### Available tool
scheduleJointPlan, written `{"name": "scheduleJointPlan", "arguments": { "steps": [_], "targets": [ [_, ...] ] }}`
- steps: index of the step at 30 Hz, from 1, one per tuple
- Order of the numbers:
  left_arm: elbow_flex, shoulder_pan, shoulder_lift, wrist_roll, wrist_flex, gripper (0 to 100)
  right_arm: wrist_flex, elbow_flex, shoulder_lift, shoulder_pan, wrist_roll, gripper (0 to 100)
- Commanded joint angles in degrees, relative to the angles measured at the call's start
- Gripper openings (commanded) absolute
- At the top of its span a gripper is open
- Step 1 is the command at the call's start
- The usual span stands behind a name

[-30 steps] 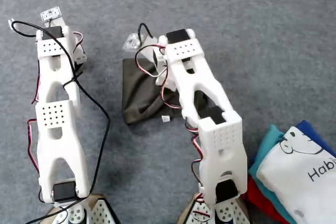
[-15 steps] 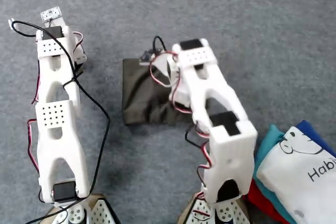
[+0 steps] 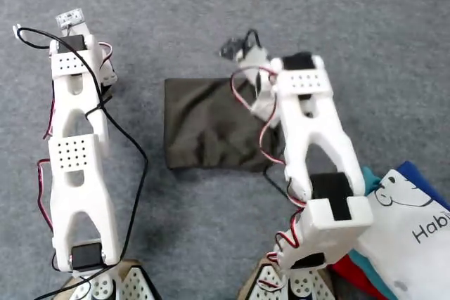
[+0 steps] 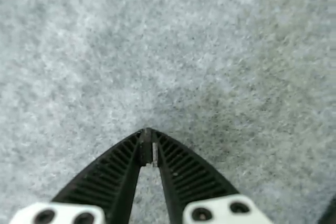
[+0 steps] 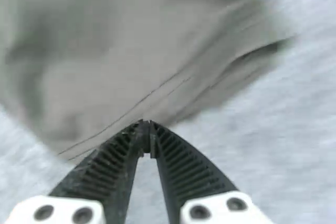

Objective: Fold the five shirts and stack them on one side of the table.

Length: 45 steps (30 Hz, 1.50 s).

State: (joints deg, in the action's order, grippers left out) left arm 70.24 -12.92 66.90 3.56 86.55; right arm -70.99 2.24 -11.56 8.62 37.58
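Right arm [image 3: 309, 138] has swung off the middle of the shirt [image 3: 204, 128] toward the stack side over the last second. Left arm [image 3: 74, 138] hasn't moved. The shirt was a bunched lump half under the arm with a white tag poking out. Now it's a flat, roughly square packet and the tag is out of sight. My read: the fold on this one is done and it's due to go onto the stack [image 3: 401, 237]. Right gripper [image 5: 147, 139] has its jaws closed tip to tip with no cloth visible between them, and sits at the shirt's edge where it meets the table [image 3: 380, 54]. Left gripper [image 4: 147, 145] is likewise closed and empty, over bare table well clear of the shirt. The shirt lies mid-table between the arms, nearer the right one and apart from the stack at the near right corner. The stack has a white printed shirt on top with teal, blue and red edges below. That looks like four, so the dark one would be the fifth. The shirt is dark olive-brown knit, limp, with shallow wrinkles on top; layered fold edges and one protruding corner show in the right wrist view. It'll likely sag if picked up at one point. The table is grey, fuzzy and felt-like, probably draggy on cloth. The fingers [image 4: 184, 166] are black ribbed plastic tapering to points, and the arm shells are white plastic with loose red and black wires.
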Motion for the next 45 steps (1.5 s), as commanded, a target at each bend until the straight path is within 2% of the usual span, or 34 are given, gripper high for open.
{"name": "scheduleJointPlan", "arguments": {
  "steps": [1,6,14,17,19,22,25,32,37,40,45],
  "targets": [
    [6.7,3.9,-2.6,-1.7,4.2,2,1.1,-13.8,-4.8,-0.5,-1.8,0.5],
    [20.0,11.4,-3.4,-1.8,14.4,2,0.9,-31.0,-21.3,0.5,-6.7,0.5],
    [21.9,21.7,-4.6,-0.4,13.9,2,-4.2,-57.2,-44.2,-3.0,-9.6,0.5],
    [21.8,25.1,-1.6,1.1,11.0,2,-7.6,-67.1,-49.9,-4.8,-9.5,0.5],
    [21.6,25.2,2.2,1.8,7.2,2,-9.2,-72.7,-53.2,-5.8,-9.2,0.5],
    [20.8,21.9,8.4,2.2,2.8,2,-12.0,-79.3,-57.2,-7.4,-8.7,0.5],
    [23.5,19.7,10.1,2.2,2.5,2,-15.4,-85.2,-59.7,-7.6,-7.6,0.5],
    [25.2,19.5,10.4,2.1,1.1,2,-24.0,-98.0,-61.4,-7.5,-9.0,0.5],
    [25.2,18.6,10.0,2.0,0.3,2,-31.6,-96.9,-53.5,-6.8,-14.2,0.5],
    [25.7,17.8,9.9,2.1,0.2,2,-31.6,-94.3,-48.1,-8.4,-19.8,0.5],
    [25.7,14.9,3.7,2.0,2.9,2,-31.6,-71.1,-32.9,-7.9,-23.2,0.5]
  ]
}}
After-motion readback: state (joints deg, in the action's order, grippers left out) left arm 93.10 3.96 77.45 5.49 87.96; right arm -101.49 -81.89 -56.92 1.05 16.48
